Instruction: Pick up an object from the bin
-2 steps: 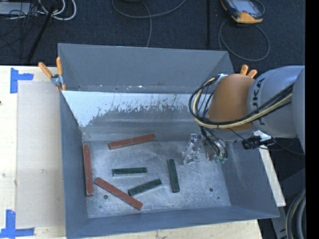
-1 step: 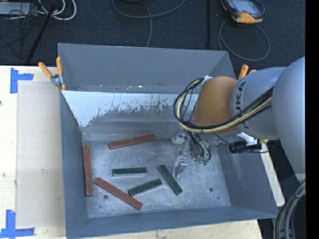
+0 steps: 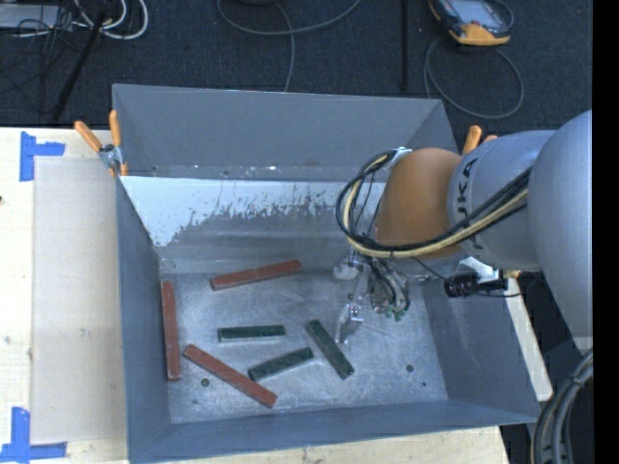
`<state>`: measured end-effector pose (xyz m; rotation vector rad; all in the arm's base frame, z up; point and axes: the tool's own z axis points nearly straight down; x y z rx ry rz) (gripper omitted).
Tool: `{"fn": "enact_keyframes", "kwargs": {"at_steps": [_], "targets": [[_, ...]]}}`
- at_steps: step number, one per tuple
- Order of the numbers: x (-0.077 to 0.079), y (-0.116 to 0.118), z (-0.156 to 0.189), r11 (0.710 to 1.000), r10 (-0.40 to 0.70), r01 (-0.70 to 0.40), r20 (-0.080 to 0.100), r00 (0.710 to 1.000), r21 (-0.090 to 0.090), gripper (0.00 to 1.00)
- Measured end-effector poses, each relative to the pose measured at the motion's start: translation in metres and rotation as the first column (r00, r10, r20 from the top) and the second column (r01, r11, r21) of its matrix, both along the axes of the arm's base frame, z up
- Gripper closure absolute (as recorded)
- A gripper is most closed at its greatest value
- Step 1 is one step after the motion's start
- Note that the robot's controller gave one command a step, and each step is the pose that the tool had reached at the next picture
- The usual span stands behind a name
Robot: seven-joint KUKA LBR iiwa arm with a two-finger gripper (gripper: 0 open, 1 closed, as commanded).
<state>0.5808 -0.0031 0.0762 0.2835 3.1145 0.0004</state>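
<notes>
The arm [image 3: 542,201] is cut off by the right edge, so its further links cannot be seen. Its orange cover [image 3: 416,196] and the cables [image 3: 360,211], above the jaws, hide a part of the bin [image 3: 140,307]: some back wall and the floor right of the jaws. The green bar [image 3: 330,348] just below the jaws ends close to their tip; if they touch, I cannot tell. The little fittings [image 3: 392,303] right of the jaws are too small to name.
</notes>
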Motion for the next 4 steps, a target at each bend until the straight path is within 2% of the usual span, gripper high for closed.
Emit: {"fn": "enact_keyframes", "kwargs": {"at_steps": [1, 2, 3, 4], "targets": [[-0.024, 0.041, 0.014, 1.000, -0.020, 0.020, -0.016, 1.000, -0.001, 0.00], [-0.033, 0.073, 0.015, 0.995, 0.102, -0.102, -0.009, 0.995, 0.004, 0.00], [-0.026, 0.121, 0.003, 0.978, 0.207, -0.207, -0.002, 0.978, 0.002, 1.00], [-0.026, 0.121, 0.003, 0.978, 0.207, -0.207, -0.002, 0.978, 0.002, 1.00]]}}
